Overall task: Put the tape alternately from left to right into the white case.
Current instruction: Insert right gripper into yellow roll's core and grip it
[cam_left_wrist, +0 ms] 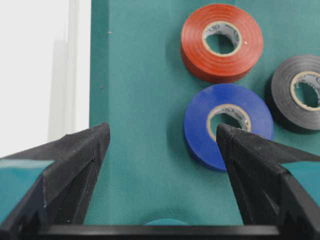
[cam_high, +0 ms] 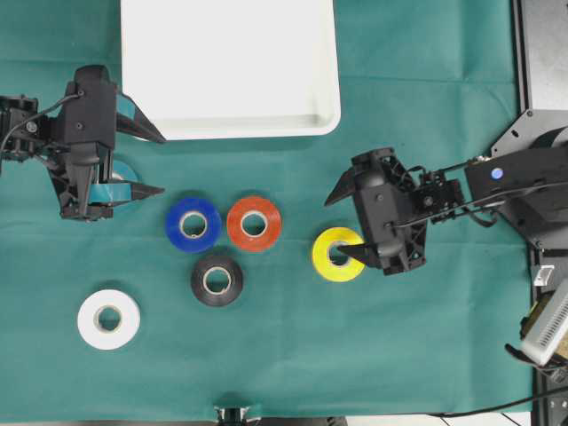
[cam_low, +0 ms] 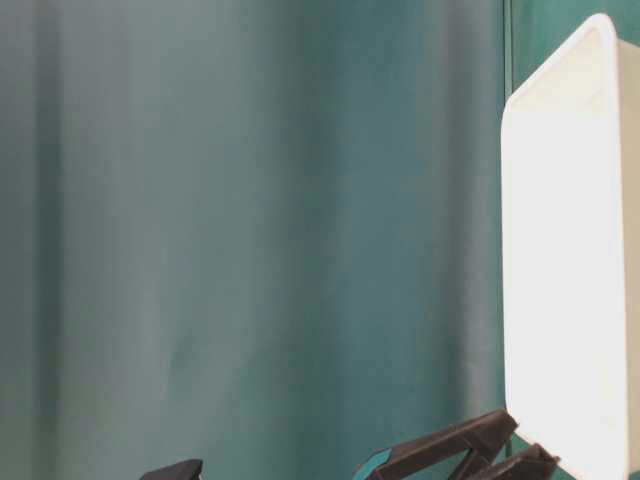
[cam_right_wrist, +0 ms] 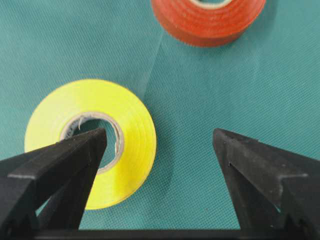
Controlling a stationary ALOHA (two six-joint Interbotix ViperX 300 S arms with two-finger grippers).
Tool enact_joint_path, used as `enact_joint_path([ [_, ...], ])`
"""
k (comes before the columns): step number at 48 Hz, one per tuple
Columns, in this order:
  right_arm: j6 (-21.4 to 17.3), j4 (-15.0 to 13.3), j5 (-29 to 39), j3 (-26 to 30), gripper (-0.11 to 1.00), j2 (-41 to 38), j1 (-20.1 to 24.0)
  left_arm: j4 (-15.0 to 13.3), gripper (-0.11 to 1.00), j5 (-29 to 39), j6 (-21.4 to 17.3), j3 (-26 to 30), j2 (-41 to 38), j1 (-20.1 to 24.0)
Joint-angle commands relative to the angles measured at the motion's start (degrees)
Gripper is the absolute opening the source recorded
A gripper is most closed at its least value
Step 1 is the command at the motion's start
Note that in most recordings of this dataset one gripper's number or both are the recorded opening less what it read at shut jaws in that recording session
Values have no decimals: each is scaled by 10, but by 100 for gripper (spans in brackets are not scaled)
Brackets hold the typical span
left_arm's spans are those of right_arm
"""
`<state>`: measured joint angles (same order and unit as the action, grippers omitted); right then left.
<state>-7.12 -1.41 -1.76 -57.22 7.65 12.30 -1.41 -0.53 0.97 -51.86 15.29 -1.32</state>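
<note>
Yellow roll (cam_right_wrist: pixel 90 142) lies flat on the green cloth (cam_right_wrist: pixel 200 100) beneath my right gripper (cam_right_wrist: pixel 157 140); jaws spread wide, empty, one fingertip over its core, the other beside it.

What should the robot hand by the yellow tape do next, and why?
Probably sink a little and close on the yellow tape. The right gripper is open, one finger over the roll's hole, the other on the cloth side, so its wall sits between them. The white case looks empty.

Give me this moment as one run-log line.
left gripper: open, over teal tape | right gripper: open, at yellow tape | white case: empty | blue, orange-red, black, white tapes: on cloth
</note>
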Motion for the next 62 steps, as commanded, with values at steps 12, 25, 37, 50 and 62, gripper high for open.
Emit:
enact_joint_path([
  [12, -1, -1, 3, 25, 75, -39, 2, -1, 91, -4, 0, 5, 5, 2],
  [25, -1, -1, 6, 37, 75, -64, 3, -1, 91, -4, 0, 5, 5, 2],
  [37, -1, -1, 6, 40, 75, -67, 3, -1, 91, -4, 0, 5, 5, 2],
  [50, -1, -1, 7, 47, 26, -67, 3, -2, 91, -4, 0, 4, 5, 2],
  [62, -1, -1, 7, 51, 2, -66, 3, -1, 91, -4, 0, 4, 5, 2],
])
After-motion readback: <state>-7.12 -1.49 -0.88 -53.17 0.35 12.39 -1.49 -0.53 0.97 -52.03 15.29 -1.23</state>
